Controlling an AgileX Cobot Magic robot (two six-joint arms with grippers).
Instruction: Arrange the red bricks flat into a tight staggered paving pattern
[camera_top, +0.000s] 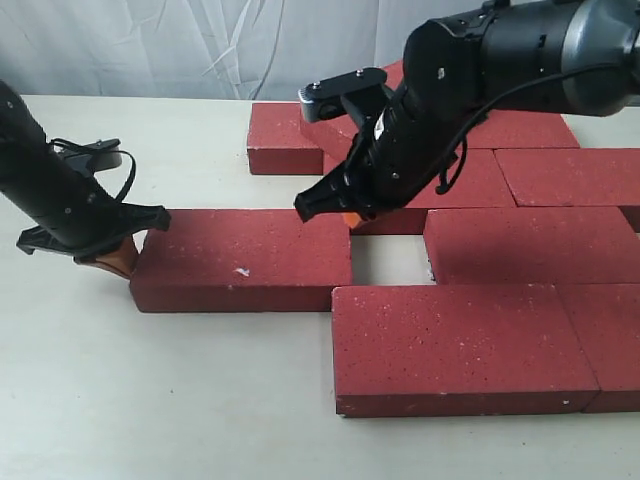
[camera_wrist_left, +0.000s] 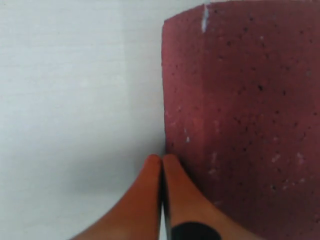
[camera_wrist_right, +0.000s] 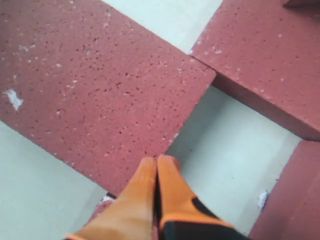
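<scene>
Several red bricks lie flat on the pale table. The one with a white chip (camera_top: 240, 258) (camera_wrist_right: 100, 85) sits apart at the left, with a bare gap (camera_top: 388, 258) between it and the brick to its right (camera_top: 530, 245). My left gripper (camera_top: 118, 262) (camera_wrist_left: 161, 160) is shut and empty, its orange tips against that brick's left end (camera_wrist_left: 245, 125). My right gripper (camera_top: 348, 218) (camera_wrist_right: 157, 162) is also shut and empty, with its tips at the chipped brick's far right corner, beside the gap.
A front brick (camera_top: 455, 345) lies against another (camera_top: 612, 340) at the right edge. More bricks fill the back rows (camera_top: 560, 175), one (camera_top: 285, 135) jutting left. Bare table (camera_top: 150, 400) spreads at the front left. A white curtain hangs behind.
</scene>
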